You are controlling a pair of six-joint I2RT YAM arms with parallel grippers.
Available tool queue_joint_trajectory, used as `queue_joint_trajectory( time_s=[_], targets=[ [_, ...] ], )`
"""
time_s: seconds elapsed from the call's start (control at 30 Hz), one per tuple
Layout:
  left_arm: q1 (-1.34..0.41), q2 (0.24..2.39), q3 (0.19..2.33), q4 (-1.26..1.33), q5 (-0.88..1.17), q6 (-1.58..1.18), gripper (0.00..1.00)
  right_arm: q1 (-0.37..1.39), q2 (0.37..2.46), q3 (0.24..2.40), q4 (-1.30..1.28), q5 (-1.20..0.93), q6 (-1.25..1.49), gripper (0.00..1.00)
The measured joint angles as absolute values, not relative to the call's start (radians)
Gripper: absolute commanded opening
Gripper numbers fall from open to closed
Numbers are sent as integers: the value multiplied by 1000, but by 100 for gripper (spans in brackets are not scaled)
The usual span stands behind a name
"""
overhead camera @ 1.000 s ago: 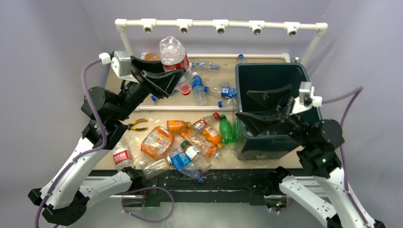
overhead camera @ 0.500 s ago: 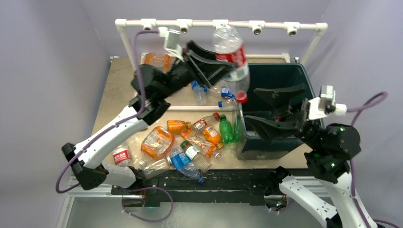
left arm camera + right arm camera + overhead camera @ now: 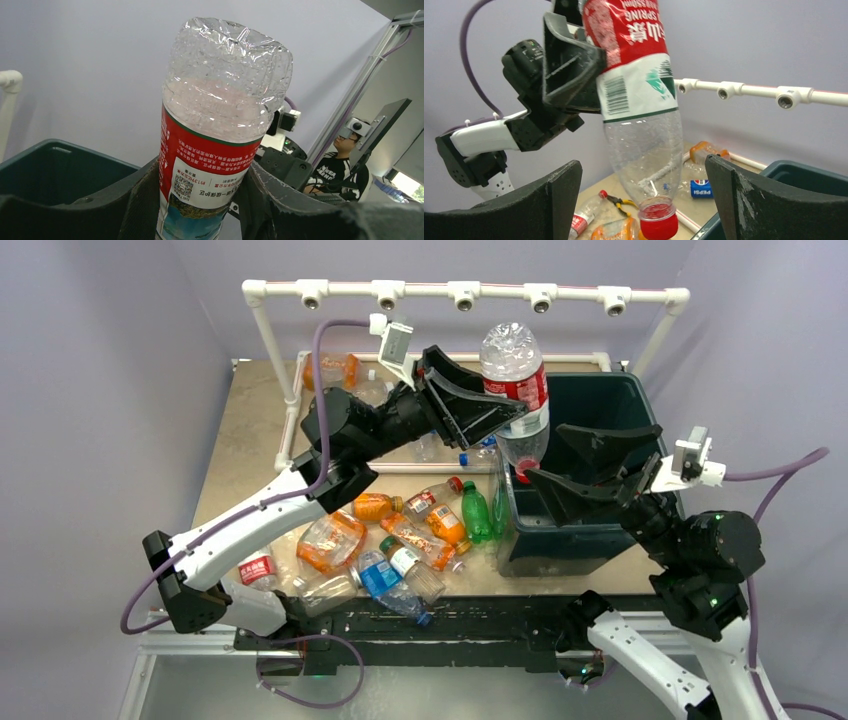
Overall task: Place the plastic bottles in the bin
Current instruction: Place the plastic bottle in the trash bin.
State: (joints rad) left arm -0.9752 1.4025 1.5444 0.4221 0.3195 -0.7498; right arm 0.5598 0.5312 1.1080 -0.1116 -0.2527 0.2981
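At the near edge of the table (image 3: 245, 430) lies a loose heap of plastic bottles: a clear one with a red label (image 3: 257, 568) at the left, a crushed orange one (image 3: 330, 538), a blue-labelled one (image 3: 385, 575) and, toward the right, a green one (image 3: 476, 512) lying just beside the bin (image 3: 570, 540). None of these is touched by either arm.

The bin, a dark green tub, stands on the right side of the table, its open top facing up. The right gripper (image 3: 548, 453) hovers over its near left part with its fingers spread wide and nothing between them.

Just beyond and above that, the left arm reaches across from the left side, and the left gripper (image 3: 510, 400) is clamped on a big clear bottle (image 3: 513, 360) — its fingers press on the red-and-white label from both sides. The bottle hangs upside down, slightly tilted, with its crinkled base uppermost. Its red cap (image 3: 521, 476) points down at the bin's left wall; whether it is just inside or just outside the rim I cannot tell. In the right wrist view the cap sits low between the open right fingers, touching neither.

Farther back on the table, more bottles lie scattered — a blue-labelled one (image 3: 480, 450) near the bin's far left corner and an orange one (image 3: 335, 368) at the far left. Behind everything runs a white pipe frame (image 3: 465, 290) with a row of fittings along its top bar.
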Motion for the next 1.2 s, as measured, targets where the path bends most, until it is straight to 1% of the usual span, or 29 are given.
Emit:
queue_joint_trajectory(
  time_s=[0.17, 0.23, 0.33, 0.37, 0.47, 0.53, 0.57, 0.6, 0.67, 0.77, 0.9, 1.0, 1.1, 1.2],
  targets=[
    [-998, 1388, 1542, 432, 311, -766, 0, 563, 570, 1110, -97, -292, 306, 97],
    [-1010, 1388, 1542, 433, 310, -768, 0, 564, 591, 1113, -88, -307, 311, 90],
    [-1031, 1388, 1542, 428, 302, -766, 0, 565, 624, 1116, -76, -324, 323, 73],
    [-1036, 1389, 1542, 426, 296, -764, 6, 567, 633, 1119, -70, -337, 331, 67],
    [-1043, 1390, 1542, 425, 279, -759, 47, 571, 646, 1126, -56, -366, 342, 53],
    [-1050, 1388, 1540, 426, 269, -751, 67, 570, 645, 1127, -55, -365, 340, 47],
    [-1053, 1387, 1538, 426, 263, -744, 86, 570, 641, 1127, -56, -362, 340, 45],
    [-1056, 1382, 1530, 428, 255, -737, 92, 570, 638, 1127, -59, -359, 339, 44],
    [-1063, 1357, 1490, 419, 244, -720, 96, 570, 625, 1127, -59, -335, 332, 42],
    [-1076, 1309, 1432, 398, 213, -693, 99, 569, 602, 1127, -62, -273, 314, 41],
    [-1077, 1209, 1354, 361, 136, -632, 99, 567, 575, 1127, -75, -153, 293, 42],
    [-1076, 1109, 1287, 330, 43, -580, 99, 565, 561, 1116, -93, -1, 282, 41],
    [-1076, 973, 1188, 292, -76, -521, 99, 564, 538, 1065, -95, 148, 276, 40],
    [-1076, 867, 1118, 233, -181, -467, 99, 564, 511, 983, -84, 254, 275, 40]
  ],
)
